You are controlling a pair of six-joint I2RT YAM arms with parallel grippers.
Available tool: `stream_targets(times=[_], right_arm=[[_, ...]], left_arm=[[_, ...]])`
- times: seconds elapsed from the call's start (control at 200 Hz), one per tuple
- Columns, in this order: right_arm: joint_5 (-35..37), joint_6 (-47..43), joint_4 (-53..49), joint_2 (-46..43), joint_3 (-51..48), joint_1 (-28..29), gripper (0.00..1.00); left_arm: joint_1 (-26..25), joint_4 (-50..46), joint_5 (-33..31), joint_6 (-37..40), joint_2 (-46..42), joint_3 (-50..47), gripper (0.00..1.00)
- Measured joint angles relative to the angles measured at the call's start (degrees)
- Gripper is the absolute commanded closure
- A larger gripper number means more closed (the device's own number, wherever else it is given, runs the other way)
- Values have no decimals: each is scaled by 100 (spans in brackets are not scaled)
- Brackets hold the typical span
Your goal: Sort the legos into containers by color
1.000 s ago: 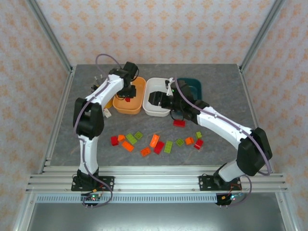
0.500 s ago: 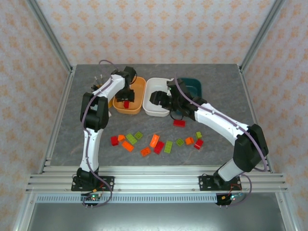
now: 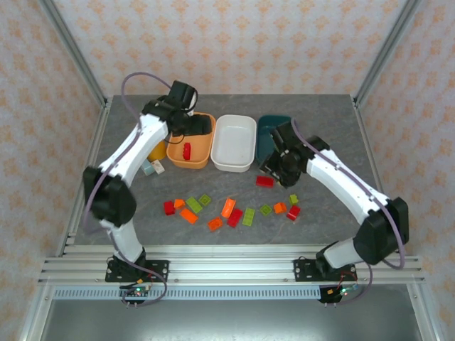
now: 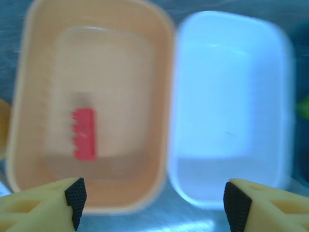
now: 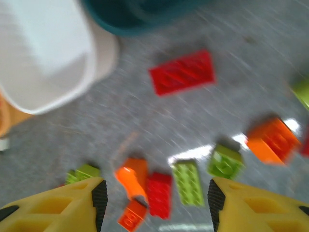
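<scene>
one red brick (image 4: 83,134) lies in the orange tub (image 4: 164,96) right under my left pincer (image 4: 155,203), whose jaws stand wide and empty. my right pincer (image 5: 155,198) hangs open too, holding nothing, with a loose red brick (image 5: 182,72) on the table (image 5: 96,121) just ahead of it, near the teal tub (image 5: 145,14). to take that one well, i'd centre over it, turn to span its short width, drop straight, and stay off the tub's rim.
</scene>
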Motion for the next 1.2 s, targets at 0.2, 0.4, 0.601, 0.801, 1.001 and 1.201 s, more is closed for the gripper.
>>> stream_targets(times=[0.2,0.4,0.601,0.801,1.001,1.201], right_arm=[[-31,1803,-37,-994,-1655,55,30],[157,3530,861,-966,-2286,170,25],[278,4450,1495,-365,-2286,170,24],[271,4793,1611,-11,-2295,170,26],[297,4924,1738,11,-2656,168,34],[280,4900,1971,221,-2841,81,40]], left_arm=[[-737,1134,610,-380,-1950,-2149,18],[-1080,1578,785,-951,-3130,-3801,12],[-1084,1582,791,-1056,-3862,-4118,11],[-1084,1580,791,-1056,-3941,-4116,11],[-1084,1578,793,-1056,-3945,-4116,11],[-1084,1578,885,-1056,-3945,-4118,12]])
